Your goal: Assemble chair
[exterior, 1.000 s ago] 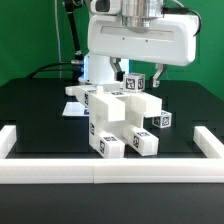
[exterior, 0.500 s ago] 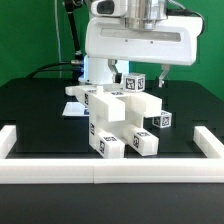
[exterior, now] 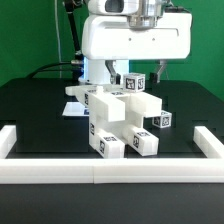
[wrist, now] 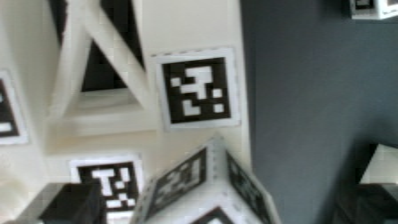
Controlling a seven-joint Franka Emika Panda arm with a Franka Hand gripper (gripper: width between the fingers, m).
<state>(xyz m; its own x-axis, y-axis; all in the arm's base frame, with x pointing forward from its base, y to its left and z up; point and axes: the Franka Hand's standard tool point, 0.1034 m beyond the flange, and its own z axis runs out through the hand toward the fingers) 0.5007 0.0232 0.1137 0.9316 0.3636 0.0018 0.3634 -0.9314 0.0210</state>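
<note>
The chair (exterior: 120,120) stands as a blocky white stack of tagged parts in the middle of the black table. A tagged block (exterior: 134,83) is its top piece. My gripper (exterior: 141,72) hangs right above that block, and its fingers show below the wide white hand. In the wrist view the chair's tagged white parts (wrist: 196,90) fill the left part of the picture. My gripper (wrist: 222,205) straddles a tagged corner there. The dark fingertips (wrist: 68,203) stand wide apart, with a gap to the part, so the gripper is open and holds nothing.
A long white border rail (exterior: 110,168) runs along the front of the table, with raised ends at the exterior view's left (exterior: 8,138) and right (exterior: 206,142). The robot's base (exterior: 97,68) and cables stand behind the chair.
The hand has opened slightly above the chair. The chair parts have not moved.
</note>
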